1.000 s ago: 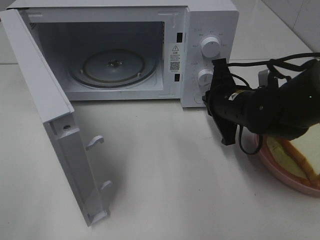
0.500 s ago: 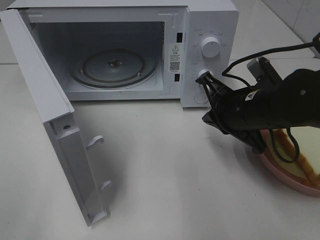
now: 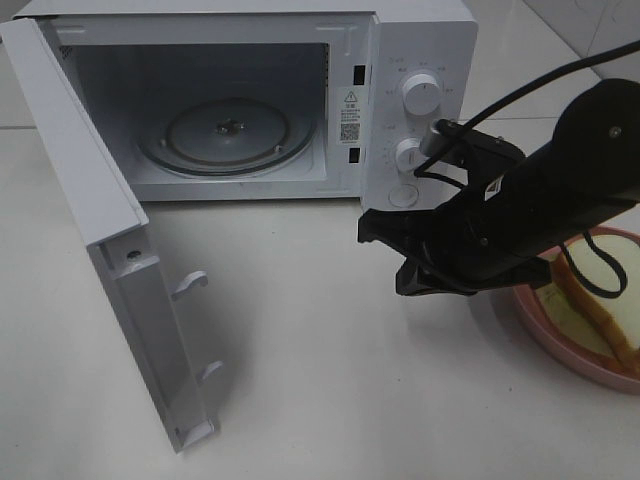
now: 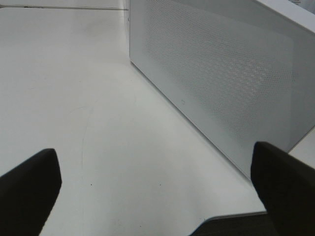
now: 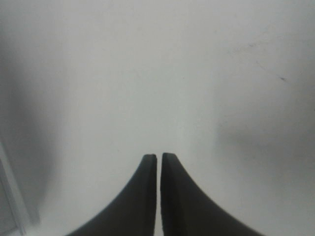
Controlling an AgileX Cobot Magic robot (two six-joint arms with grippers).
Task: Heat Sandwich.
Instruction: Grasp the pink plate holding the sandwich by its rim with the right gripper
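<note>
- The left gripper (image 4: 157,196) stands with its jaws wide apart and empty, low over the worktop (image 4: 88,123) just beside the outer face of the door (image 4: 221,83); the high view does not show it.
- Door (image 3: 110,250): swung fully open on the left of the microwave (image 3: 420,40), its cavity and glass turntable (image 3: 228,135) clear.
- Right gripper (image 3: 385,255): in front of the microwave's control panel, pointing left over bare worktop, jaws all but together with only a thin slit between them, holding nothing.
- Sandwich (image 3: 600,300): on the pink plate (image 3: 560,345), to the right of the microwave and behind the right gripper, its long side running away from the microwave's front.
- The right arm is clearly the nearer; I judge it must turn back towards the plate and spread its jaws before any grasp.
</note>
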